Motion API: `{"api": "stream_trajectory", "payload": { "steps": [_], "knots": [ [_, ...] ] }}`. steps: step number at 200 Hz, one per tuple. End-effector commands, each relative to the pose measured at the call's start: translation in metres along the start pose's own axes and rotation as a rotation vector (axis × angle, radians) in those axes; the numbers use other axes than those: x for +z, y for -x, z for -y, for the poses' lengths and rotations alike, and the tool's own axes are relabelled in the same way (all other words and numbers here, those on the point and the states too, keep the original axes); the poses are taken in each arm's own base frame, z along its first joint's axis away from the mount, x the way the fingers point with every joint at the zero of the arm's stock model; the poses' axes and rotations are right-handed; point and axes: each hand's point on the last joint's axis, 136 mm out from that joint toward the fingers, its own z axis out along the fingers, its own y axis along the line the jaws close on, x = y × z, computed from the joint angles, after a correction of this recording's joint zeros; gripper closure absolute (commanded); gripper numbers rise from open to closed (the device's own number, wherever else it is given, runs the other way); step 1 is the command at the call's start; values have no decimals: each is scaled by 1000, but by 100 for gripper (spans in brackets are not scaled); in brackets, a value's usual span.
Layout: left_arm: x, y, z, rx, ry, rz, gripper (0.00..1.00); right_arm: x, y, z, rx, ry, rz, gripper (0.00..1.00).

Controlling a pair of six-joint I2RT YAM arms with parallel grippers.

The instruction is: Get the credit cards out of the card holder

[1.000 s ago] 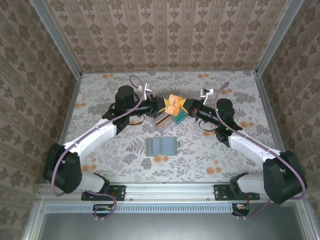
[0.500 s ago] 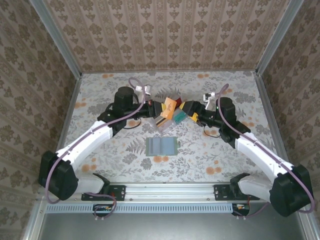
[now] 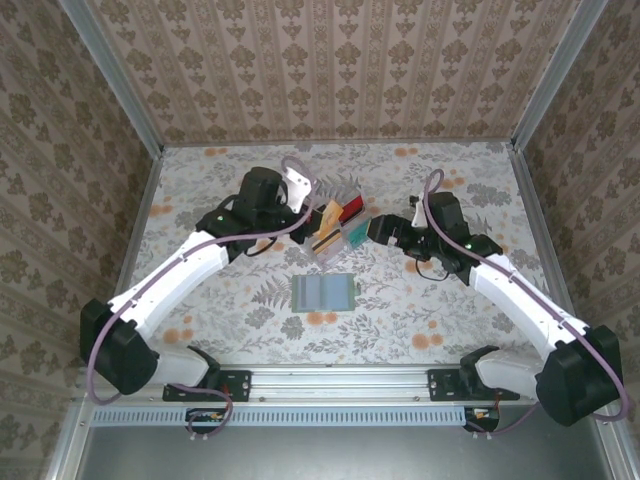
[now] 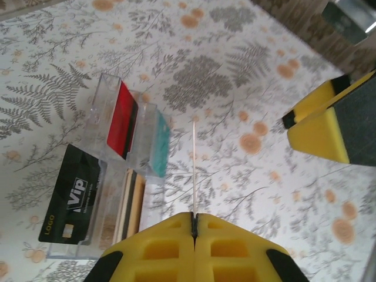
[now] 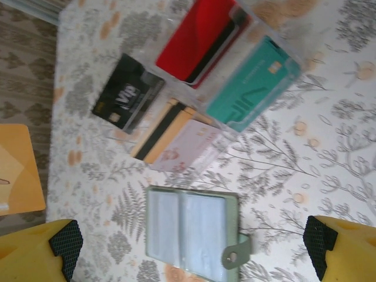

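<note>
The card holder, pale grey-green with a snap tab, lies open and flat on the floral table. Behind it a clear tray holds the credit cards: red, teal, black, and tan with a dark stripe. My left gripper is shut on a thin tan card, held edge-on above the tray. My right gripper hangs open to the right of the tray, nothing between its fingers.
A pale pink card lies at the tray's near end. The right gripper's yellow finger hangs close to the right of the held card. Patterned walls and metal rails bound the table.
The right gripper has let go of the tan card, opened wide and drawn back to the right. The left gripper kept the card and shifted slightly left.
</note>
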Motion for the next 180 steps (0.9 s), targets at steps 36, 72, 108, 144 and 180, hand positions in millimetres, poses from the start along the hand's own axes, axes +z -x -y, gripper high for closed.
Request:
{"api": "stream_trajectory", "payload": {
  "steps": [36,72,108,144,180],
  "knots": [
    [41,-22,-16,149,48,-201,100,3,-4,33,73,-121,-2,0],
    [57,-34,-22,168,71,-273,100,8,-3,36,85,-126,-3,0],
    [67,-45,-28,186,131,-320,100,12,-4,38,92,-136,-13,0],
    [78,-55,-37,231,182,-387,100,15,-4,39,103,-130,-21,0],
    [89,-59,-40,292,198,-388,100,16,-7,38,105,-120,-30,0]
  ]
}}
